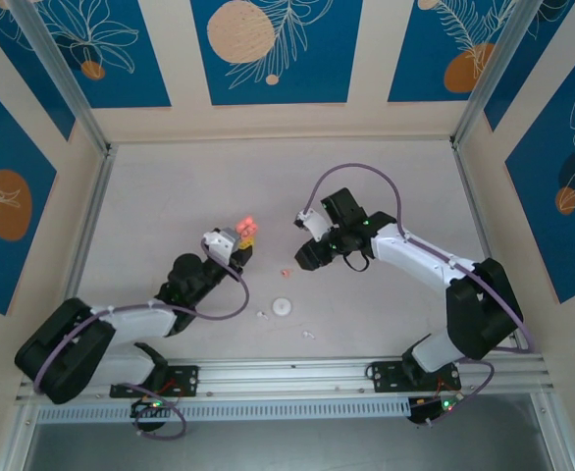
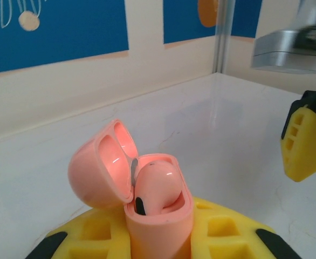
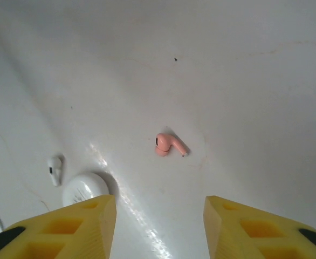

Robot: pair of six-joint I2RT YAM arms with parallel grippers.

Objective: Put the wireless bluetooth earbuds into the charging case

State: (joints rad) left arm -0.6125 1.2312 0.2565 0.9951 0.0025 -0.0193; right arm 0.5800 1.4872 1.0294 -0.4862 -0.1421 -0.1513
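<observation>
Pink earbud [image 3: 169,144] flat on table [image 3: 244,81], stem lower-rt in rt-wrist view.

Left of the table's [image 1: 170,196] middle, the open case [image 2: 160,229] stands between the left gripper's [image 1: 240,235] fingers, with one earbud [image 2: 157,186] seated in it. To its right, closer to the near edge, a loose earbud [image 3: 169,144] lies just ahead of the right gripper [image 3: 158,208]. Nearer that edge lies the second case [image 1: 284,307], with a third earbud [image 3: 55,170] just left of it and a fourth earbud [image 1: 309,336] to its right, nearest the edge.
</observation>
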